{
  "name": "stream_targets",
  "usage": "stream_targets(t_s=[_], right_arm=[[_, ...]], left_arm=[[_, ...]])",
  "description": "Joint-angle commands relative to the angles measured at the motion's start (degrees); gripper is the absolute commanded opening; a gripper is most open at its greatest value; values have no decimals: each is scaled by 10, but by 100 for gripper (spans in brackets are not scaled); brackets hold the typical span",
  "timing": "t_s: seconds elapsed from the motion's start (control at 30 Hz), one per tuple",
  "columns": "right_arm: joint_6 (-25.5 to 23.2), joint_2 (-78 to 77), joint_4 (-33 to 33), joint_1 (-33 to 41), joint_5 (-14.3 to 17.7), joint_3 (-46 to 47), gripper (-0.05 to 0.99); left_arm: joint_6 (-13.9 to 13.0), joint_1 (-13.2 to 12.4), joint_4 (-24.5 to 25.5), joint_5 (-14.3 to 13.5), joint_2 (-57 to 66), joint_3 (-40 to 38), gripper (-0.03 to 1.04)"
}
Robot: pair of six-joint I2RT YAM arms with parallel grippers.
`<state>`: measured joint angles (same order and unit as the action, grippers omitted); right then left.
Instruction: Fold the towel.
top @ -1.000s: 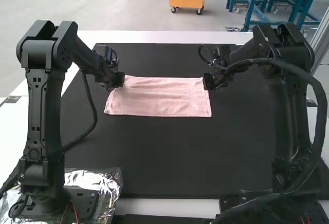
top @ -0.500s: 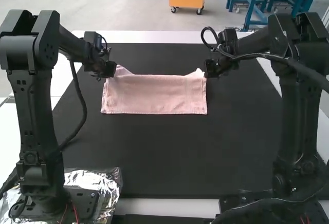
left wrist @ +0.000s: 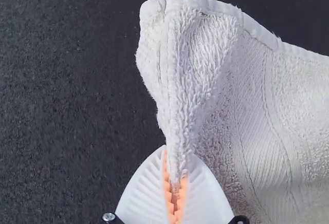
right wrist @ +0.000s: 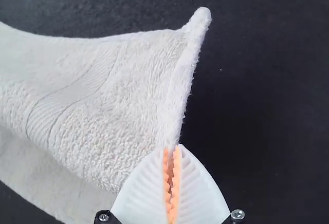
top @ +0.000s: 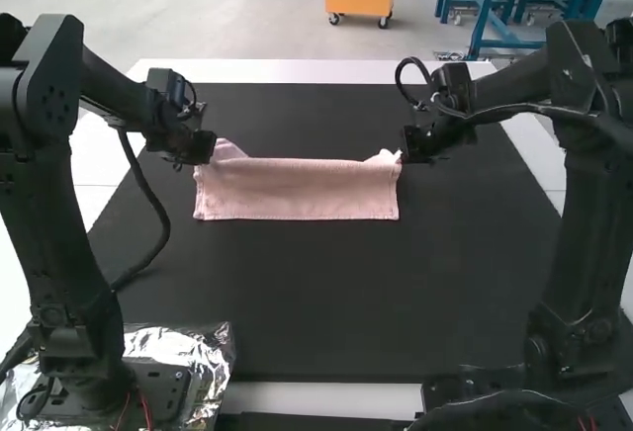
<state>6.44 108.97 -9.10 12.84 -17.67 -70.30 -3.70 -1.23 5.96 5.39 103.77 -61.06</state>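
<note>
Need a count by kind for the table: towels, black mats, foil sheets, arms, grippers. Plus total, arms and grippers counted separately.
Towel: 1
Black mat: 1
Foil sheet: 1
Arms, left arm and right arm: 2
Grippers, left gripper and right gripper: 2
Total: 7

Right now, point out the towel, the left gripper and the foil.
Towel (top: 297, 192): high view, middle of its pink surface.
Left gripper (left wrist: 179, 152): left wrist view, midway between its fingertips.
Foil (top: 209, 352): high view, crumpled right part.
</note>
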Motion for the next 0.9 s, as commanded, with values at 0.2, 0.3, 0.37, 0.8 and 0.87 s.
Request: stream_targets(t_s=[0.2,0.3,0.37,0.8,0.87], right_arm=[[-4,-68,4,-12,-15,84,-3],[-5,-71,22,-11,-15,117,-3],[-6,-71,35,-10,-15,136,-3],[-29,-59,133,-10,-5,203,54],[-30,-60,132,-12,-5,200,76]], left_arm=[[-7,-7,-18,-18,-73,81,2],[-7,-9,-31,-18,-84,108,2],[-5,-10,-36,-18,-89,126,2],[9,-6,-148,-22,-110,274,55],[9,-7,-150,-22,-110,275,90]])
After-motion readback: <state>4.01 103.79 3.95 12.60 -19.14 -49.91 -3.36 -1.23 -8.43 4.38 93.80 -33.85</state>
